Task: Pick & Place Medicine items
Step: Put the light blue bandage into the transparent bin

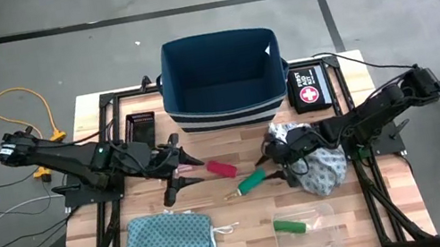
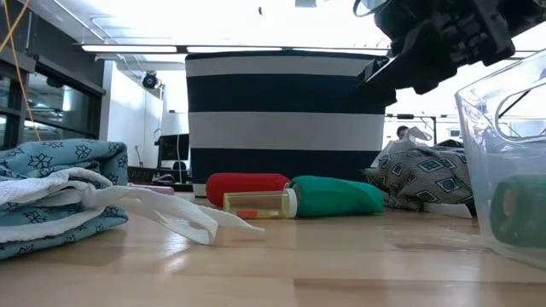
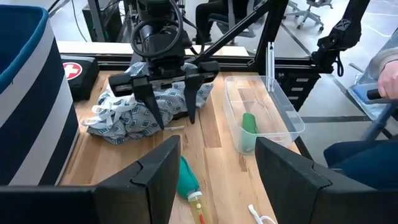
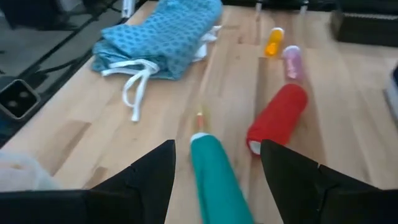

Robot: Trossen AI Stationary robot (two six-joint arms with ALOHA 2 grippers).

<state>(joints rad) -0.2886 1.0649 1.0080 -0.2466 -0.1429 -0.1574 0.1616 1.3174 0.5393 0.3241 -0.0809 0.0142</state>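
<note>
Right gripper (image 1: 282, 167) is seen held above the table with its fingers spread wide and nothing between them, hovering at the end of the green tube (image 1: 255, 180) that lies mid-table. In the right wrist view the same tube (image 4: 214, 180) is framed in the gap between the two dark fingers. The red-pink tube (image 1: 221, 170) is found just beside it, toward the left arm, apart from the green one in the high view. A small orange vial (image 4: 273, 42) and a pale pink piece (image 4: 292, 61) are seen beyond the red-pink tube in the right wrist view.

Left gripper (image 1: 181, 172) is held over the table near the red-pink tube, fingers spread wide, empty.

A second green tube (image 1: 289, 226) is located inside the clear container (image 1: 330, 229) near the front table edge. Open bare wood is left between the two grippers and forward of the tubes.

The grey patterned cloth (image 1: 323, 169) is bunched directly under and beside the right gripper. The teal cloth (image 1: 171, 243) with its white drawstring is placed at the front left. The navy striped bin (image 1: 222, 82) is set at the back, and the first aid pouch (image 1: 309, 90) is placed beside it on the right arm's side.
</note>
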